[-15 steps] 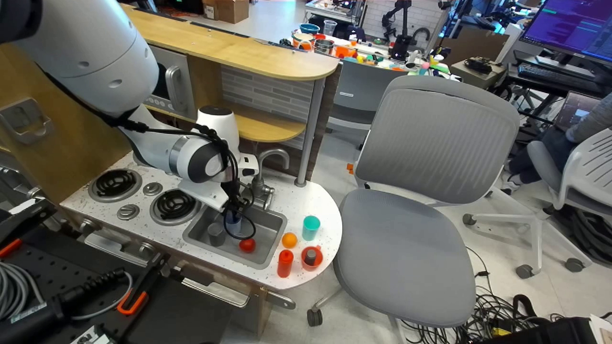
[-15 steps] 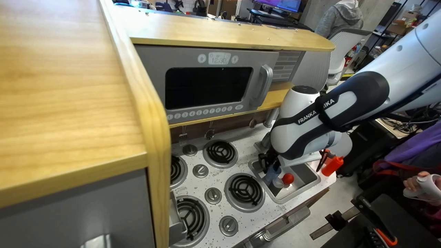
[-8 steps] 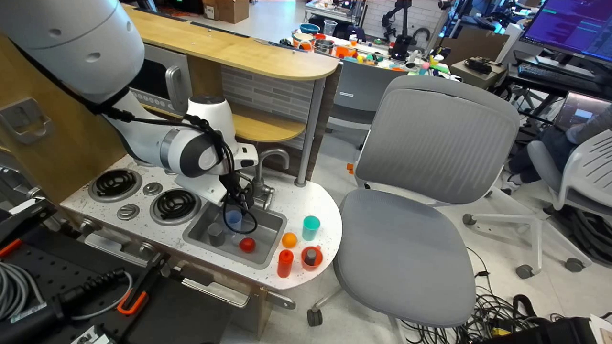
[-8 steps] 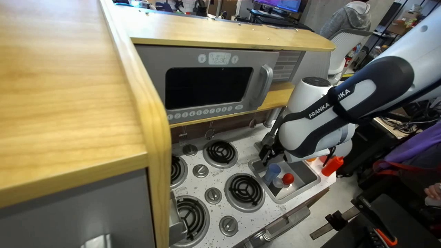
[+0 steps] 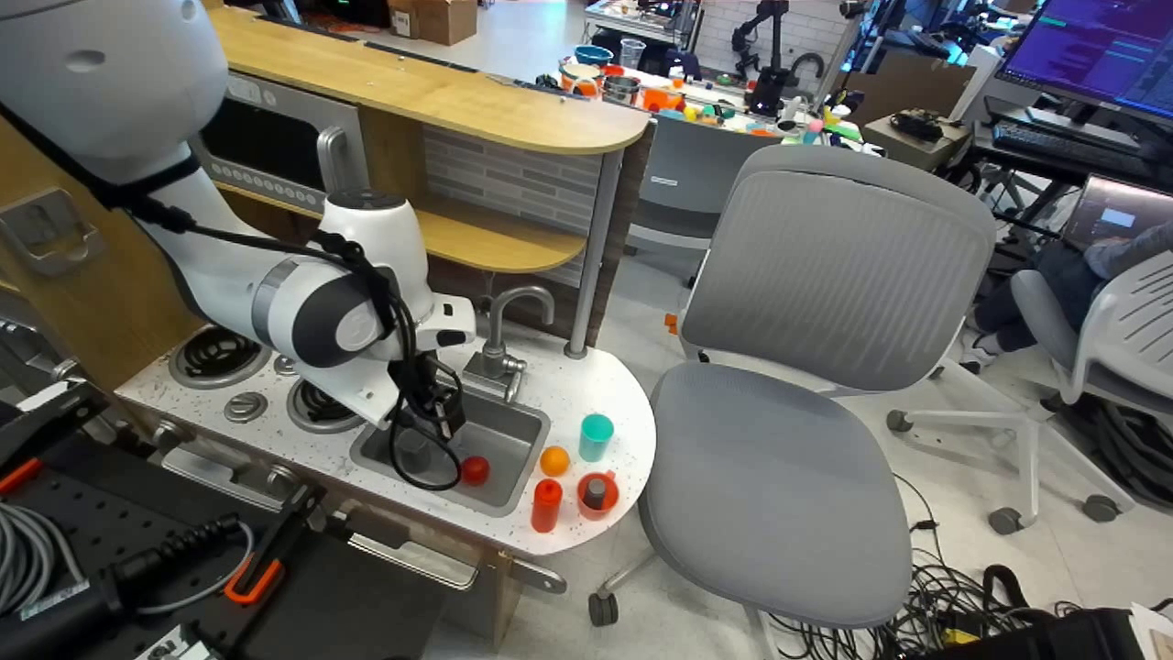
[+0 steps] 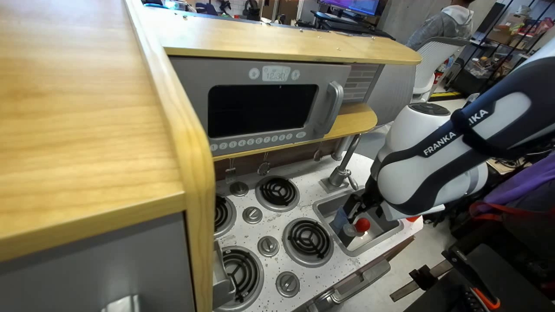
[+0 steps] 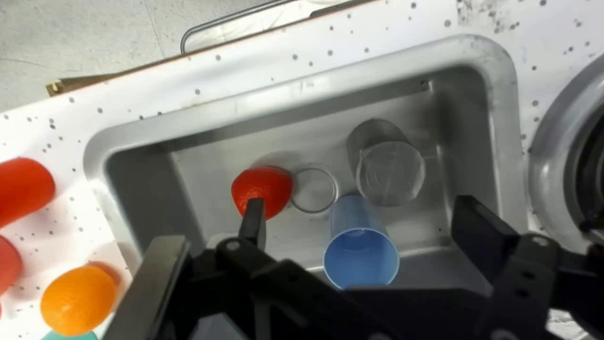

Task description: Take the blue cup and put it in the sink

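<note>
My fingers (image 7: 255, 224) are spread wide, gripping nothing; in the wrist view the blue cup (image 7: 361, 250) shows between them, upright inside the sink (image 7: 505, 132). Just beside it is a clear cup (image 7: 391, 172), with a round red item (image 7: 264, 186) near.

You can read "FRANKA" and, past a black strap (image 6: 468, 133), "IKA" on the robot arm (image 6: 433, 162); "12:30" on the microwave (image 6: 263, 110) display (image 6: 276, 73); digits along its buttons (image 6: 250, 141).
</note>
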### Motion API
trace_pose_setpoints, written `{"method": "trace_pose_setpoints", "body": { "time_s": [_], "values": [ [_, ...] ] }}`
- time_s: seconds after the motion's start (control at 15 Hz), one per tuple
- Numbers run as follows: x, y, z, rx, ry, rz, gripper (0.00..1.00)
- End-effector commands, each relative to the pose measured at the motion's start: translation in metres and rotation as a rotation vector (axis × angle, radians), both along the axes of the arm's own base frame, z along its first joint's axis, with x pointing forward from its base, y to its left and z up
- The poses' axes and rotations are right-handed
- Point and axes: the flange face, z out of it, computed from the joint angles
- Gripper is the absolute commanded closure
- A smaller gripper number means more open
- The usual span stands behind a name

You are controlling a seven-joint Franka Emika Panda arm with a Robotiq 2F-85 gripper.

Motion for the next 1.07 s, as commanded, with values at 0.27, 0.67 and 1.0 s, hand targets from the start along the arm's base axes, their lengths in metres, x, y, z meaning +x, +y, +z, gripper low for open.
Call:
{"method": "trace_pose_setpoints", "body": {
  "time_s": [0.27,0.67,1.0],
  "values": [
    [-0.069,0.019,0.109,0.102,-0.124,-0.006,0.0],
    [-0.08,0.023,0.149,0.144,-0.15,-0.04,0.0],
    [-0.095,0.02,0.165,0.147,-0.146,-0.04,0.0]
  ]
}}
